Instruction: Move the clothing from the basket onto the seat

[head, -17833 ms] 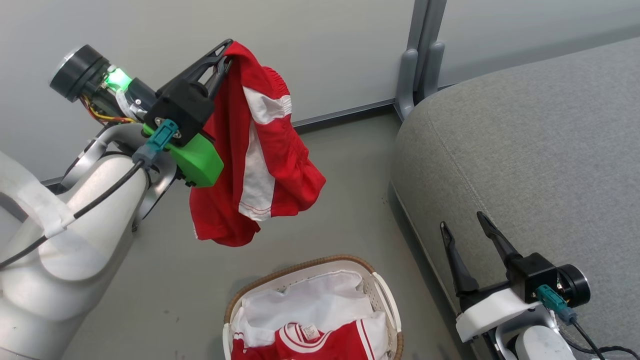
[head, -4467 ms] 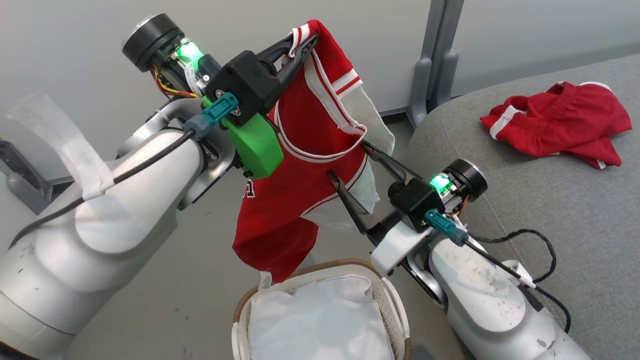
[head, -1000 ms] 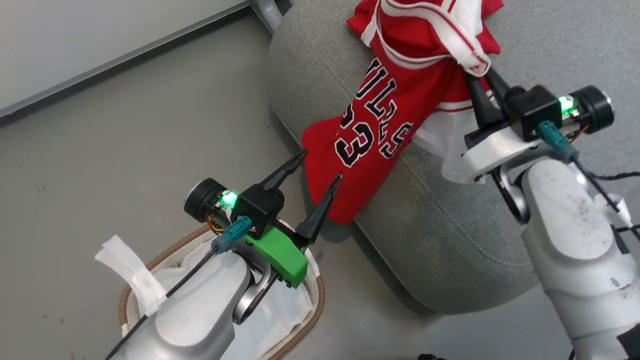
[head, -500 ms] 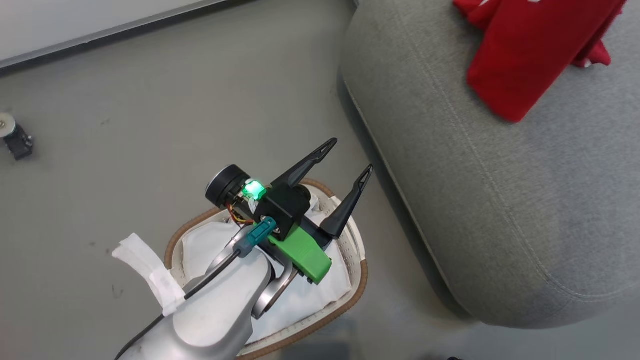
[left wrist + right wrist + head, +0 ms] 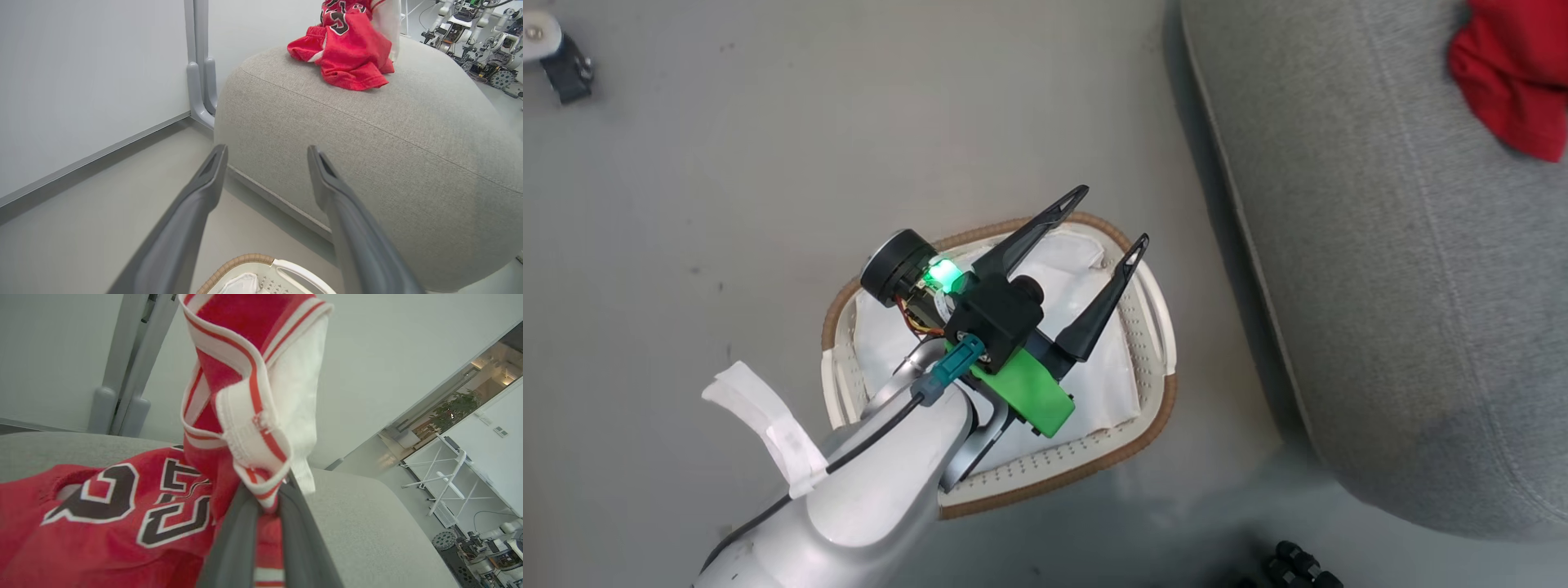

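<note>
Head view puts the left gripper [image 5: 1112, 214] nearest, hanging over the basket [image 5: 1013, 492] with its fingers spread wide and nothing between them. Inside the basket I see white liner [image 5: 1107, 384] and no red, though the arm hides part of it, so it looks emptied but I would not swear to it. Just beside the basket is the seat [image 5: 1380, 261], and the clothing [image 5: 351, 57] lies heaped on top of it, away from the near edge. Farther on, the right gripper [image 5: 266, 496] is clamped on the striped trim of a jersey [image 5: 122, 506], holding that trim up while the lettered body rests on the seat. To my eye the job is all but done, bar the letting go. That is the worry: if the arm draws back before the fingers part, or the trim snags on a finger, the jersey would drag across the cushion and could slide onto the floor [image 5: 727, 204]. The nearer risk is the left gripper, right over the liner, where a needless dip could pluck that out instead
</note>
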